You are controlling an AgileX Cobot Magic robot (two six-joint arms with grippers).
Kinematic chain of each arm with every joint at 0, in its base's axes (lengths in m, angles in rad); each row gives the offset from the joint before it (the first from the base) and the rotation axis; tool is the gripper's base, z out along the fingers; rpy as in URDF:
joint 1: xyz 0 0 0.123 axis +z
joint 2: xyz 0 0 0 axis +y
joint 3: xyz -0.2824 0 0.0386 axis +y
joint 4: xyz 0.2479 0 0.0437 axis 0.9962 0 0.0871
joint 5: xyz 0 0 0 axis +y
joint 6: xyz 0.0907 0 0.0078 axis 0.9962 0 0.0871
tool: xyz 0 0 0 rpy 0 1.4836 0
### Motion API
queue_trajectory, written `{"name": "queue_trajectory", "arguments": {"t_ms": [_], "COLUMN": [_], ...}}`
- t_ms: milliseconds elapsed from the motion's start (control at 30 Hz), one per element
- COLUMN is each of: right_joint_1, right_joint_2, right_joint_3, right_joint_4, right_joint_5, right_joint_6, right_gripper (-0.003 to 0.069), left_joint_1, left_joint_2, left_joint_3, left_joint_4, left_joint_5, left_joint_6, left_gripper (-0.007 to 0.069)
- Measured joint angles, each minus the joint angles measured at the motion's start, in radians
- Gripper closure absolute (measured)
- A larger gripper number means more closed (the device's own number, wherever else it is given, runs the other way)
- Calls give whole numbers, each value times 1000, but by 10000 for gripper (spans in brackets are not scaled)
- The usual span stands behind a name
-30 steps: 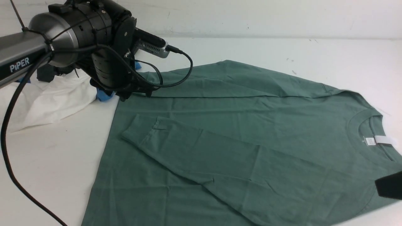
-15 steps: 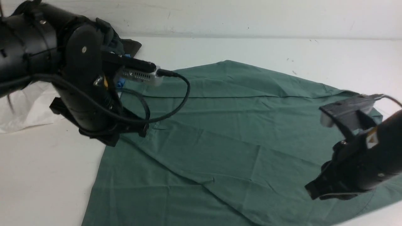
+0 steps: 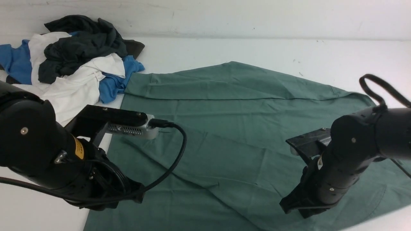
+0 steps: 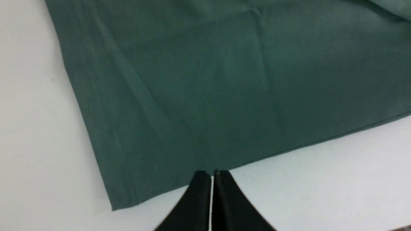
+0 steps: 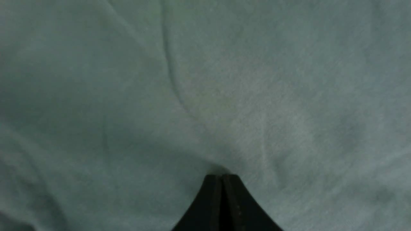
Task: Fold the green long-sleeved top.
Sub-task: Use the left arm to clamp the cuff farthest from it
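Observation:
The green long-sleeved top (image 3: 244, 128) lies spread flat on the white table (image 3: 257, 48), with one sleeve (image 3: 199, 150) folded across its body. My left gripper (image 4: 211, 173) is shut and empty. Its tips hover right at the top's near edge (image 4: 289, 149), close to the hem corner (image 4: 122, 202). In the front view the left arm (image 3: 38, 154) covers the near left part of the cloth. My right gripper (image 5: 222, 175) is shut, just above bare green cloth (image 5: 224, 80), with nothing pinched. The right arm (image 3: 340, 160) hides the collar.
A heap of blue, white and black garments (image 3: 77, 57) sits at the back left, touching the top's far left corner. The left arm's black cable (image 3: 175, 160) hangs over the cloth. A wall closes the table's far side.
The left arm swung from the top's far left corner to its near left corner, and its jaws closed. The right arm came in from the right and dropped low over the near right cloth.

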Motion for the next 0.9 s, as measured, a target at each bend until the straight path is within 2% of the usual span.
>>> {"name": "queue_trajectory", "arguments": {"t_ms": [367, 700, 867, 900], "right_joint_1": [1, 1, 1, 1], "right_joint_2": [2, -137, -206, -233], "right_joint_3": [32, 249, 325, 350], "right_joint_4": [0, 48, 74, 76], "right_joint_5": [52, -101, -53, 3], "right_joint_6": [21, 48, 48, 50], "right_gripper": [669, 668, 668, 668], "left_joint_1": [0, 0, 0, -1], "left_joint_2": [-6, -6, -6, -6], "left_joint_3": [3, 3, 3, 3], "left_joint_4": [-27, -27, -27, -27], "left_joint_5": [-1, -1, -2, -2], "left_joint_6": [0, 0, 0, 0], "left_gripper": [629, 629, 629, 629]}}
